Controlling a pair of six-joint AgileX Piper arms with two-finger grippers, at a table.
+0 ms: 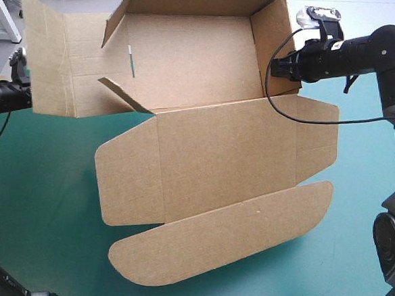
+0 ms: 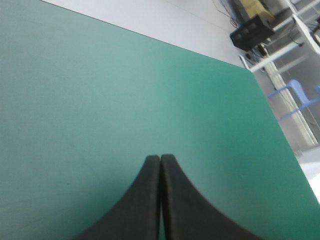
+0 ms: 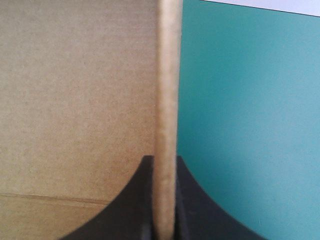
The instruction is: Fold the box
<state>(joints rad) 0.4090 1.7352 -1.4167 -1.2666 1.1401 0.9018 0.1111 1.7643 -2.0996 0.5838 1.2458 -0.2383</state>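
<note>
The box (image 1: 211,142) lies on the tabletop (image 1: 41,245) as a half-made tray. Its far wall and its right wall (image 1: 276,45) stand up, the lid (image 1: 224,156) with the rounded flap (image 1: 225,238) lies flat on the near side, and the left panel (image 1: 51,63) is spread outward.

The right jaws are clenched on the right wall. Its upper edge (image 3: 167,75) runs straight between them and away ahead of them, with the inner face of the tray on one side and the teal-green cover (image 3: 250,125) on the other. The left jaws are pressed together with nothing between them; ahead of them there is only bare cover, and no board.

I judge the board to be light and stiff. It should bend easily only along the scored lines, so a pinch near a crease turns a wall better than one far from it. The surface looks dry and not slippery, but a thin edge can buckle if it is squeezed or twisted too hard. The left panel seems a good next place to take hold, at its free edge.
</note>
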